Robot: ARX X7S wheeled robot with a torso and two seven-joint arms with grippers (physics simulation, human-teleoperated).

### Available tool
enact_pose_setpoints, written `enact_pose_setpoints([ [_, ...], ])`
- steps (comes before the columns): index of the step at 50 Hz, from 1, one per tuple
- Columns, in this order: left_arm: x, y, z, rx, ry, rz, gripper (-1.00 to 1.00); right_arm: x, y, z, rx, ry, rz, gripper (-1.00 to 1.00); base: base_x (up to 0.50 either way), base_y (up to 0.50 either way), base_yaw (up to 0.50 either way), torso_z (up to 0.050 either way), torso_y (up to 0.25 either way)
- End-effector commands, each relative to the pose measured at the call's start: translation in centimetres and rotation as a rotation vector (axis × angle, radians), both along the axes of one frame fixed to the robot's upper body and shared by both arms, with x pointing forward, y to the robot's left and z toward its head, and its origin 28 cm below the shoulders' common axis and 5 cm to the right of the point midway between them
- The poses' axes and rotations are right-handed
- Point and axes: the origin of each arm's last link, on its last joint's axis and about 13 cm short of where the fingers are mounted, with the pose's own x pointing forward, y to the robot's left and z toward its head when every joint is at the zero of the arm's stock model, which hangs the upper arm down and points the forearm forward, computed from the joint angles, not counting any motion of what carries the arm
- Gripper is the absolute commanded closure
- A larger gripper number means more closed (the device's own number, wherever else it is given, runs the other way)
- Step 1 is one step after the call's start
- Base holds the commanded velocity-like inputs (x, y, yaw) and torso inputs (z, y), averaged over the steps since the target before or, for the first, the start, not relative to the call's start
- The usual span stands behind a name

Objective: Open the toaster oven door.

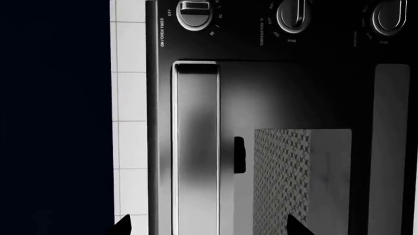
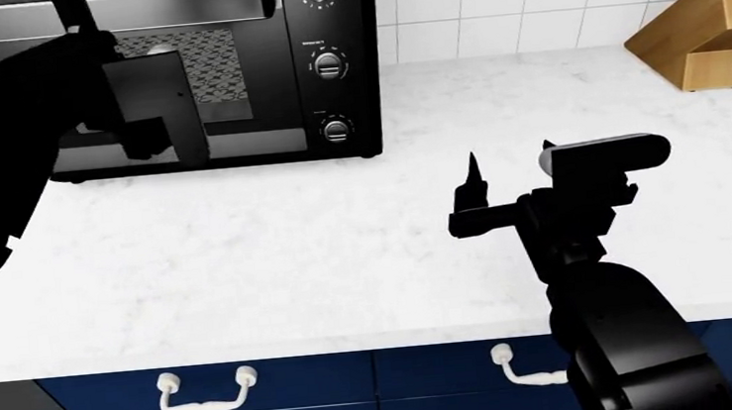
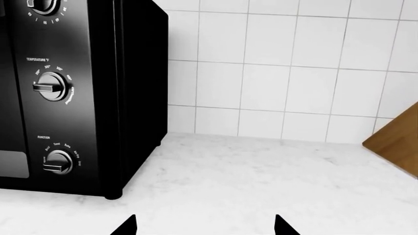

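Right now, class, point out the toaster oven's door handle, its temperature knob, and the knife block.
door handle [image 1: 197, 147], left wrist view, middle of the silver bar.
temperature knob [image 3: 51, 87], right wrist view, its grip.
knife block [image 2: 709, 31], head view, wooden side.

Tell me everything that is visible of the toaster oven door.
The door is a wide, glossy black-framed panel with a glass window and a silver bar handle along its upper edge. It looks shut. It fills the oven front left of the knob column. The left gripper hovers before it, fingers open, apparently not touching.
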Motion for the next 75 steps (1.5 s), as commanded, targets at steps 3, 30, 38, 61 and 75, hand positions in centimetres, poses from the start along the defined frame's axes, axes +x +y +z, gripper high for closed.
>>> enact_pose_setpoints([
  [3,2.0,0.1,-0.4,0.026,0.009,0.006,-1.0,0.3,-0.1,0.0,-0.009,0.003,-0.008,-1.0,0.0,0.0,0.0,0.0,0.0],
  [30,5.2,1.4,-0.3,0.051,0.001,0.106,-1.0,0.7,-0.6,0.5,-0.021,-0.001,-0.026,-1.0,0.0,0.0,0.0,0.0,0.0],
  [38,5.5,1.7,-0.3,0.072,0.006,0.128,-1.0,0.8,-0.6,0.4,-0.021,-0.001,-0.025,-1.0,0.0,0.0,0.0,0.0,0.0],
  [61,5.3,1.4,-0.2,0.109,-0.013,0.119,1.0,0.9,-0.8,0.2,-0.02,0.004,-0.029,-1.0,0.0,0.0,0.0,0.0,0.0],
  [75,3.1,0.7,-1.1,0.18,0.008,0.056,1.0,0.9,-0.8,-0.1,-0.009,0.005,-0.028,-1.0,0.0,0.0,0.0,0.0,0.0],
])
